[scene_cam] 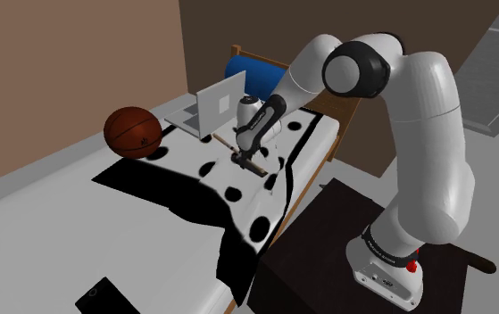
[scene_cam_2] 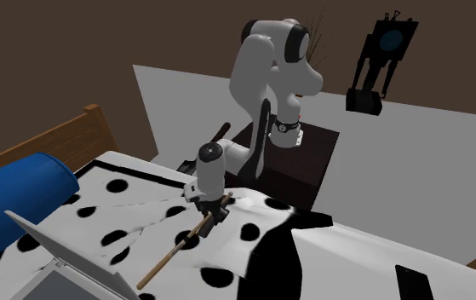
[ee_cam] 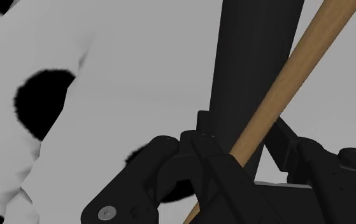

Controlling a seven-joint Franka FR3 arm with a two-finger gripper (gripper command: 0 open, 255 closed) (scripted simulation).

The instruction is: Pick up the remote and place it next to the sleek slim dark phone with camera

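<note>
1. Brown walls stand behind a wooden bed spread with a white cover dotted with black spots [scene_cam_2: 155, 209]. An orange basketball [scene_cam: 132, 132] and an open grey laptop [scene_cam: 213, 107] sit at its far side.
2. We see the all-black two-finger gripper [scene_cam: 245, 161] low over the spotted cover, near the laptop.
3. In the wrist view the long flat black remote [ee_cam: 253, 57] runs straight away from the hand. It passes between the fingers [ee_cam: 200, 127], which sit tight against its two long edges. We judge the claw nearly closed and clasping it.
4. A slim brown wooden rod [ee_cam: 289, 83] crosses the remote at a slant and dips into the same gap, so it may be caught in the grip too. We cannot tell whether it is pinched or only lying across.
5. The slim dark rectangular phone [scene_cam: 104, 293] lies flat, well apart from the gripper. It is near the shoulder view's lower left corner, past the black part of the bedding.
6. The coming move turns on that direction. From the claw, the phone lies toward the near left of the shoulder view, and toward the lower right of the second exterior view [scene_cam_2: 414, 281].
7. We would expect a lift first, then a long carry along the bed, keeping the remote's long axis steady.
8. Our worry is the rod dragging along or levering the remote loose.
</note>
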